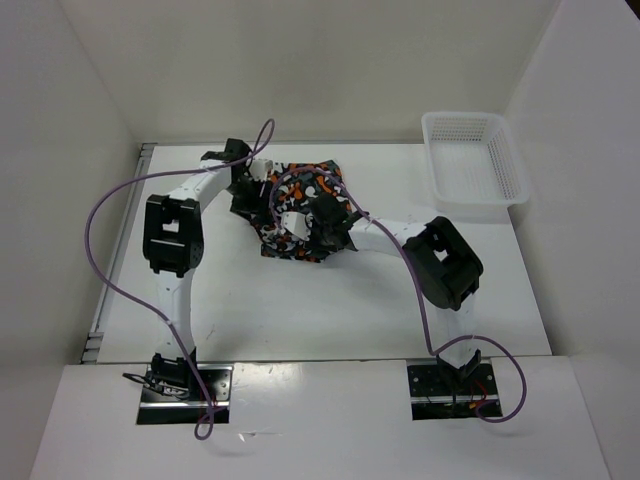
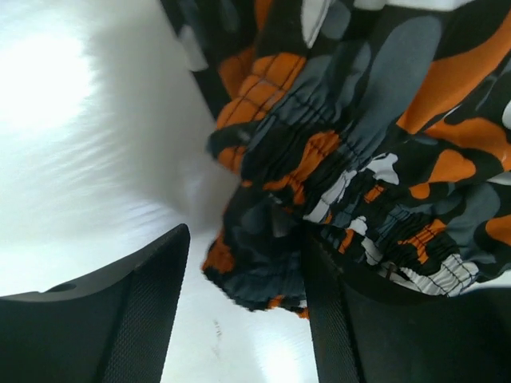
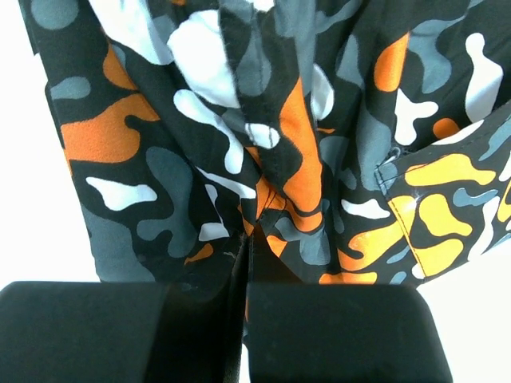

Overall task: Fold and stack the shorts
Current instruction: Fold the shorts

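The shorts (image 1: 305, 195), camouflage orange, black, grey and white, lie bunched on the white table between both arms. My left gripper (image 1: 256, 184) is at their left edge. In the left wrist view it (image 2: 243, 299) is open, and the gathered waistband corner (image 2: 263, 263) hangs between its fingers (image 2: 140, 311), close against the right one. My right gripper (image 1: 302, 224) is over the near side of the shorts. In the right wrist view it (image 3: 244, 267) is shut on a pinched fold of the shorts (image 3: 279, 159), which spread out beyond the fingertips.
A white plastic mesh basket (image 1: 510, 175) stands at the back right of the table. White walls enclose the table on the left, back and right. Purple cables loop off both arms, one over the shorts.
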